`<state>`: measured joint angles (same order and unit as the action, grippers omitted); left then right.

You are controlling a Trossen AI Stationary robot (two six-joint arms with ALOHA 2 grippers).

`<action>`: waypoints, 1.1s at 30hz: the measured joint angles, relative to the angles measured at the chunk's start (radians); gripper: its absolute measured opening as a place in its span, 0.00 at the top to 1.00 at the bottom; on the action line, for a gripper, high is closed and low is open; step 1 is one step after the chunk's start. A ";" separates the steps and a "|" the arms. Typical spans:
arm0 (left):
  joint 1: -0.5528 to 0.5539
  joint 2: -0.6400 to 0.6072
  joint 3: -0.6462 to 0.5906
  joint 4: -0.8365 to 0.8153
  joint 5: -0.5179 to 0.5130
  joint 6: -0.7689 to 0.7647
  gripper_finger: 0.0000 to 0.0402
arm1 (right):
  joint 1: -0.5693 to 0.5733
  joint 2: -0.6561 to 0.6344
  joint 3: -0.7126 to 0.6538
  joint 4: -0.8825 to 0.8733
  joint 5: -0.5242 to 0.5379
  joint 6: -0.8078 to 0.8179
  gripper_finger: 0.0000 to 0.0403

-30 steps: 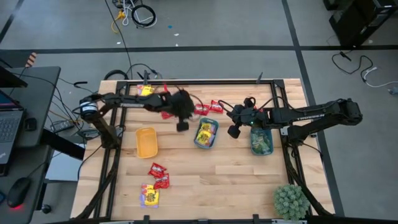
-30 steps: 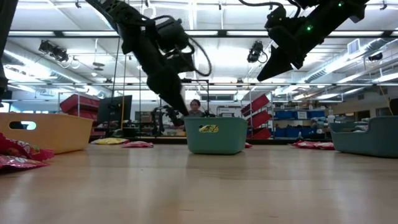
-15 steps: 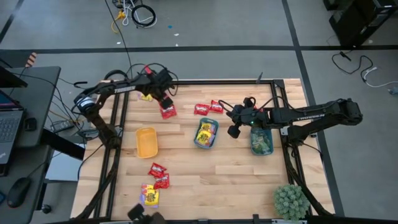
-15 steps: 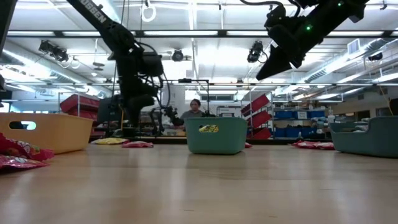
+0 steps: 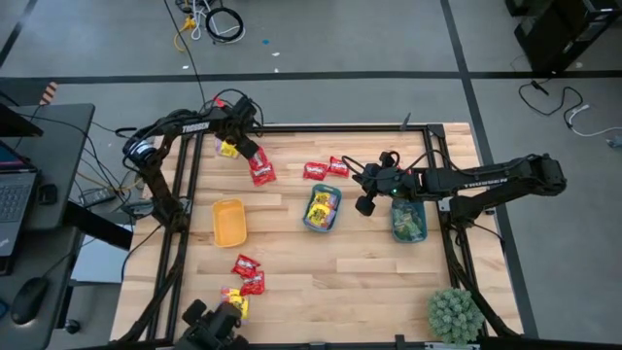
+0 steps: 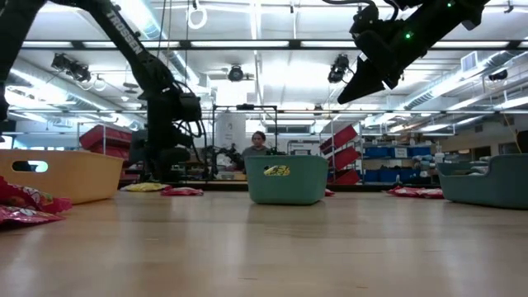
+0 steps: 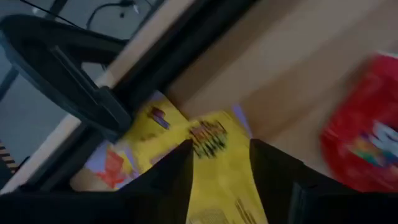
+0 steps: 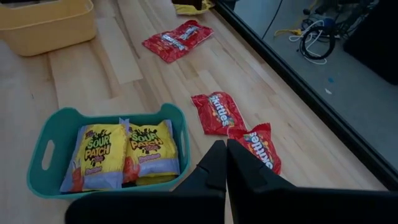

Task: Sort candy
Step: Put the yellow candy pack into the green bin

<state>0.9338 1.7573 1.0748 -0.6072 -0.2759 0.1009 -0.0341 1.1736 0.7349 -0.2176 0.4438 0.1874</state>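
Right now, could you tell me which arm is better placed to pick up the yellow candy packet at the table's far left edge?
Left. Its open claw hovers directly over the yellow packet, while the right claw, shut, waits between the two teal trays.

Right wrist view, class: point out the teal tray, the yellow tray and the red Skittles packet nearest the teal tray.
teal tray [image 8: 38, 163], right wrist view, on its near end wall.
yellow tray [image 8: 43, 28], right wrist view, on its side wall.
red Skittles packet [image 8: 217, 113], right wrist view, on the wrapper's printed middle.

Candy [image 5: 260, 171] and trays [image 5: 229, 223] on table [image 5: 321, 272]
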 joint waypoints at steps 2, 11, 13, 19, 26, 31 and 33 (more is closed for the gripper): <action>0.011 0.015 0.000 0.023 -0.006 0.000 0.58 | 0.000 0.000 0.000 0.000 0.000 0.000 1.00; 0.036 0.079 0.006 0.059 -0.015 0.072 0.63 | 0.000 0.000 0.000 0.000 0.000 0.000 1.00; 0.035 0.079 0.005 0.061 -0.015 0.102 0.70 | 0.000 0.000 0.000 0.000 0.000 0.000 1.00; 0.028 0.082 0.013 0.065 0.000 0.167 0.97 | 0.000 0.000 0.000 0.000 0.000 0.001 1.00; -0.004 0.060 0.014 0.047 0.023 0.172 0.99 | 0.000 0.000 0.000 0.000 0.000 0.001 1.00; -0.017 0.036 0.015 -0.051 0.001 0.138 0.96 | 0.000 0.000 0.000 0.000 0.000 -0.004 1.00; -0.029 0.027 0.015 -0.092 -0.017 0.139 0.92 | 0.000 0.000 0.000 0.000 0.000 -0.005 1.00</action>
<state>0.9050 1.7839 1.0901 -0.6996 -0.2925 0.2398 -0.0343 1.1736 0.7349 -0.2176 0.4435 0.1825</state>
